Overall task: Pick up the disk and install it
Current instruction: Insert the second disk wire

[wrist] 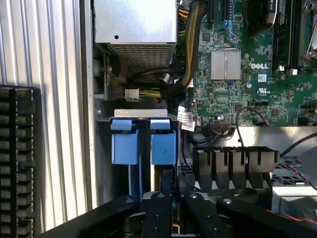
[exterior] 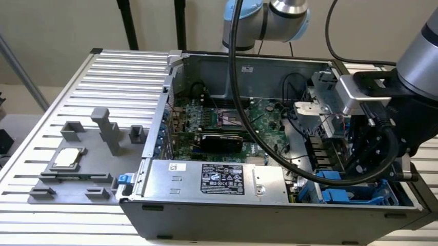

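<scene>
Blue plastic marks the place where the gripper [exterior: 362,169] works: it hangs low inside the open computer case [exterior: 274,215], at the exterior view's right, near corner. In the wrist view the black fingers [wrist: 158,210] stand close together with only a thin gap, and a narrow blue and dark edge sits in that gap, so the jaws seem closed on the disk [wrist: 166,186]. Only this thin edge of the disk is seen between them, standing on its side; its label and metal face are hidden.

In front of the gripper [wrist: 171,218] in the wrist view, two blue handles [wrist: 143,141] stand side by side in the drive bay [wrist: 143,115], just under a grey metal lip. In the exterior view, blue carrier parts [exterior: 345,192] lie in the same corner of the case, below the gripper and partly behind a thick black cable [exterior: 373,154].

The green main board [exterior: 239,115] fills the middle of the case, and a silver box with a black label [exterior: 219,177] lies along the near wall. At the exterior view's left, outside the case, a grey holder [exterior: 75,169] rests on the ribbed metal table [exterior: 82,82] with a small silver square chip [exterior: 68,156] on it, well apart from the gripper.
</scene>
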Robot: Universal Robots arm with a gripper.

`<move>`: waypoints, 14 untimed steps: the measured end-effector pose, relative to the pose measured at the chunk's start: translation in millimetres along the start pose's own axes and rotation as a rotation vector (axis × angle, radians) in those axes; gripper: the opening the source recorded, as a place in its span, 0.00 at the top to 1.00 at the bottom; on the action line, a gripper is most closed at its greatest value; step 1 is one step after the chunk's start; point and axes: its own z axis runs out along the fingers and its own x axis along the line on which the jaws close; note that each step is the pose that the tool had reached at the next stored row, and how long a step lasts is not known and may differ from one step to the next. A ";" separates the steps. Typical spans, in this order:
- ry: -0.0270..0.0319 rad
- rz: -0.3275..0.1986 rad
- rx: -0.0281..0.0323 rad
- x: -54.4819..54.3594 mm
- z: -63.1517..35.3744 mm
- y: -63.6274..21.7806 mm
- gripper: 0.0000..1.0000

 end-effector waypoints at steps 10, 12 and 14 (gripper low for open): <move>0.0003 -0.001 0.0000 -0.4 1.7 -0.6 1.00; 0.0003 -0.001 0.0000 -0.4 3.1 -0.5 1.00; 0.0003 -0.002 0.0000 -0.3 4.5 -0.5 1.00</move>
